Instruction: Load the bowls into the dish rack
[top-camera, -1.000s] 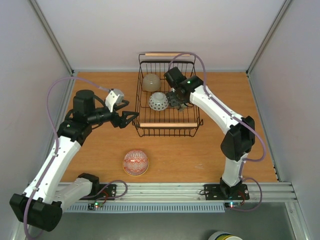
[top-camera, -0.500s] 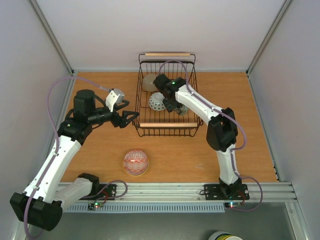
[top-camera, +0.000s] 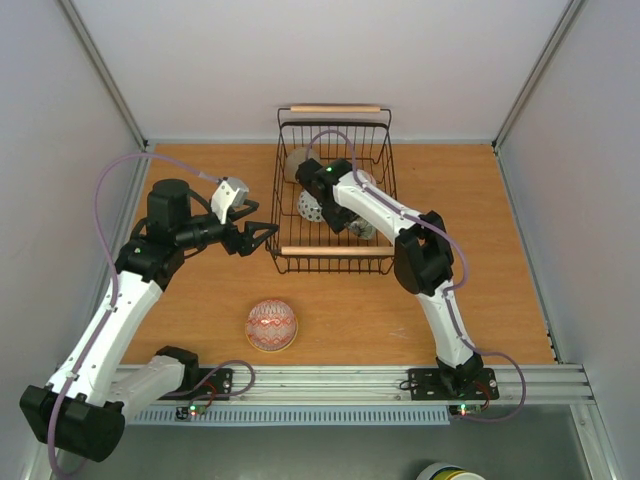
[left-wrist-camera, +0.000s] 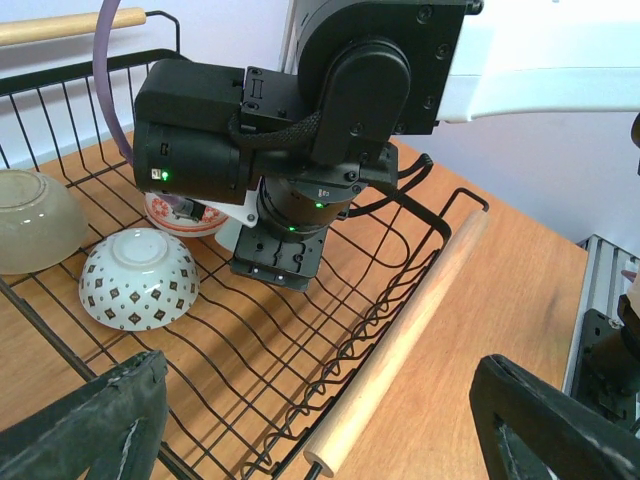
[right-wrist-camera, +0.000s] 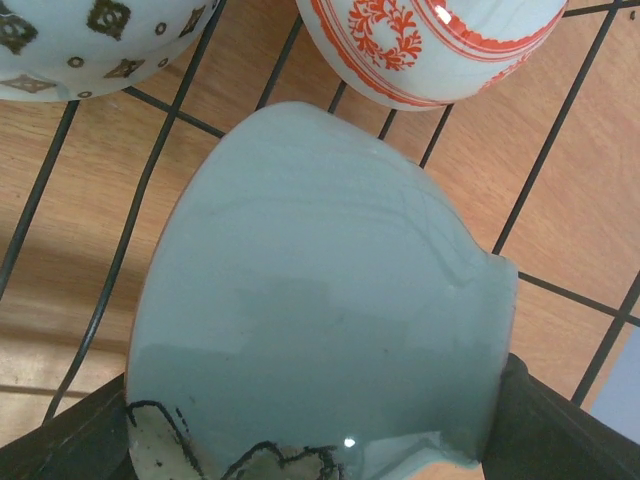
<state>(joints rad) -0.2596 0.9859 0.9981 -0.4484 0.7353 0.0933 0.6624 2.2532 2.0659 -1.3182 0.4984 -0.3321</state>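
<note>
The black wire dish rack (top-camera: 335, 250) stands at the back middle of the table. My right gripper (top-camera: 345, 218) reaches down into it and is shut on a pale green bowl (right-wrist-camera: 310, 280), which lies tilted just above the rack's wires (right-wrist-camera: 150, 180). Just beyond that bowl rest a red-patterned bowl (right-wrist-camera: 440, 40) and a white bowl with small dark diamonds (right-wrist-camera: 90, 40). A beige bowl (left-wrist-camera: 30, 220) sits in the rack's far left corner. One red-patterned bowl (top-camera: 271, 325) stands on the table in front. My left gripper (top-camera: 262, 235) hangs open and empty by the rack's near left corner (left-wrist-camera: 330, 445).
The rack's near wooden handle (left-wrist-camera: 400, 340) lies lower than my left fingers (left-wrist-camera: 80, 420). The right arm's elbow (top-camera: 420, 250) hangs over the rack's front right corner. Grey walls close in the table on three sides.
The right arm has lowered its bowl toward the rack's wires. The left arm and the bowl on the table have not moved.
</note>
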